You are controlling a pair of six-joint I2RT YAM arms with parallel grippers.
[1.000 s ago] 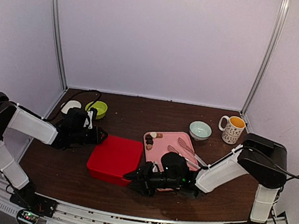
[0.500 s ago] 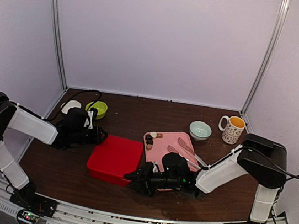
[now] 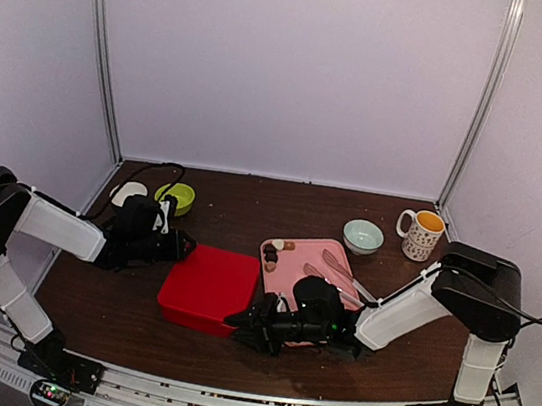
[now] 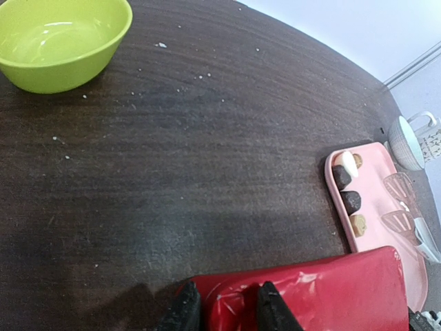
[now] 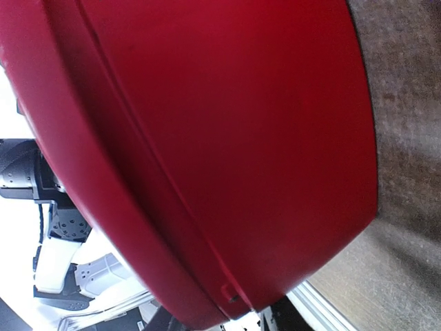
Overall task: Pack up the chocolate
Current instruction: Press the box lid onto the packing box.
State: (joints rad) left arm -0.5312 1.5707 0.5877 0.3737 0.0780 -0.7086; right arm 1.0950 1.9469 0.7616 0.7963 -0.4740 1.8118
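The chocolate (image 3: 272, 254) lies as a few small brown, dark and cream pieces (image 4: 351, 202) at the left end of a pink tray (image 3: 324, 256) (image 4: 375, 186). A shut red box (image 3: 207, 287) (image 4: 331, 289) (image 5: 241, 138) sits left of the tray. My left gripper (image 3: 184, 243) (image 4: 227, 298) is part open at the box's far left corner, one finger outside the rim and one on the lid. My right gripper (image 3: 234, 319) (image 5: 227, 321) is at the box's near right corner. Its fingers barely show under the box's rim.
Clear plastic tongs (image 3: 342, 272) (image 4: 403, 207) lie on the tray. A green bowl (image 3: 177, 196) (image 4: 62, 41) and a white round thing (image 3: 129, 191) stand at the back left. A pale blue bowl (image 3: 362, 236) (image 4: 406, 141) and a mug (image 3: 421, 234) stand at the back right.
The right gripper has closed a little on the box's near corner. The left arm and the box have stayed put.
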